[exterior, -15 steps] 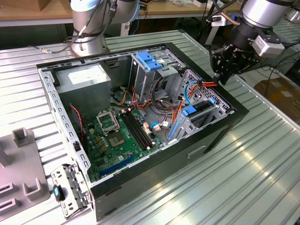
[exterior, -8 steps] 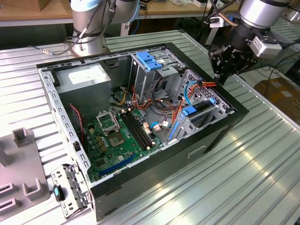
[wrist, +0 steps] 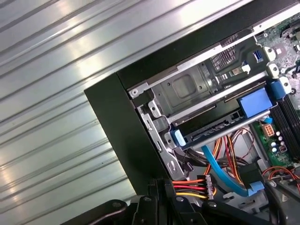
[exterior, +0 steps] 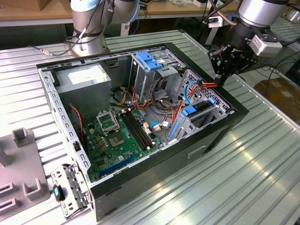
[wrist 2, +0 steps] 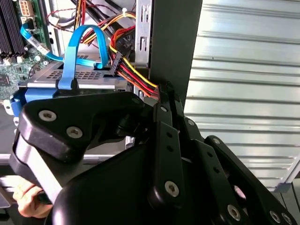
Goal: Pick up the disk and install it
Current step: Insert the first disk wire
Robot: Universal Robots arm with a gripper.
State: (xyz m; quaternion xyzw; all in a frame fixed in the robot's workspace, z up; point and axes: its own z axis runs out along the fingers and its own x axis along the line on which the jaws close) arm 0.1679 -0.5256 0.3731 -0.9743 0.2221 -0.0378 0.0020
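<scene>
Black, the linked-finger gripper (exterior: 220, 77) hangs clenched on the power wires over the case's far-right corner; the blue-railed silver disk (exterior: 200, 111) sits bayed just below-left, lengthwise along that wall.

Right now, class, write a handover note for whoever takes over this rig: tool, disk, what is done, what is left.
Tool: looks shut on the power wires at the case's corner.
Disk: appears seated in the drive cage, blue rails showing.
Done: pick-up and, apparently, insertion.
Left: whether it is fully home cannot be told from these views.
</scene>
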